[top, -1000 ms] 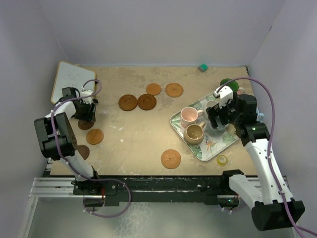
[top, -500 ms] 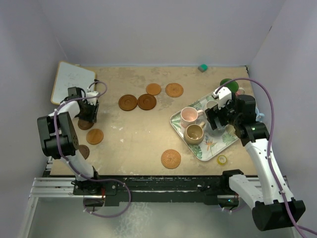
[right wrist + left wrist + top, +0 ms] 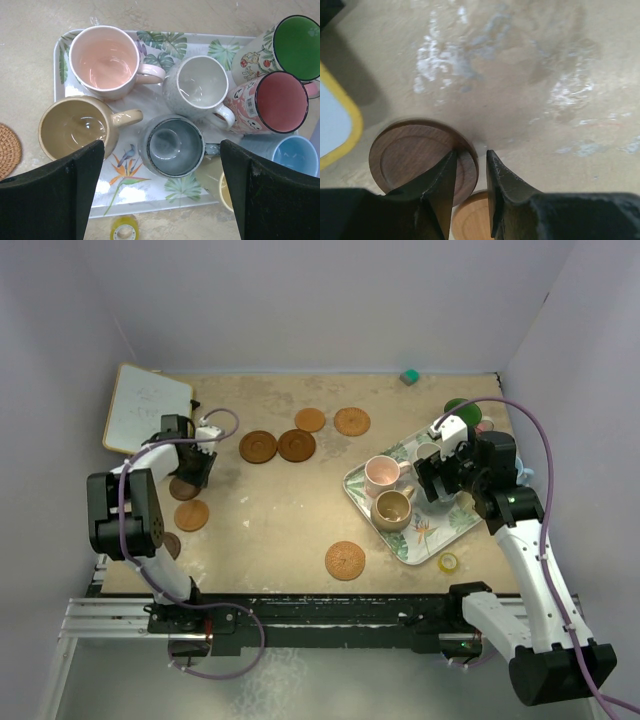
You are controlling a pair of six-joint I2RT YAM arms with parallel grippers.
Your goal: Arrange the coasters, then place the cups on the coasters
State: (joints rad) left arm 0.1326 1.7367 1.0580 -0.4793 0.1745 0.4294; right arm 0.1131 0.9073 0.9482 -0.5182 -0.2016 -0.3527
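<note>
My left gripper (image 3: 470,152) (image 3: 192,472) is drawn in narrow on the rim of a dark brown coaster (image 3: 410,160) (image 3: 181,490). One finger lies over its top face and the other stands just outside its edge. A light orange coaster (image 3: 472,217) (image 3: 191,515) lies partly beneath it. Several more coasters lie about the table, among them a dark one (image 3: 258,447) and a woven one (image 3: 345,560). My right gripper (image 3: 161,145) (image 3: 440,480) hangs wide open above the slate cup (image 3: 175,147). The pink cup (image 3: 102,60), tan cup (image 3: 70,127) and grey cup (image 3: 195,85) stand on the tray.
The leaf-patterned tray (image 3: 125,187) sits at the right. The red (image 3: 280,102), green (image 3: 299,47), light blue (image 3: 295,155) and yellow (image 3: 227,190) cups crowd its right side. A yellow tape roll (image 3: 124,232) lies before it. A whiteboard (image 3: 145,405) lies far left, a teal block (image 3: 409,376) at the back.
My left gripper has slid right while its jaws narrowed, and the dark brown coaster shifted right with it. The right arm has not moved.
</note>
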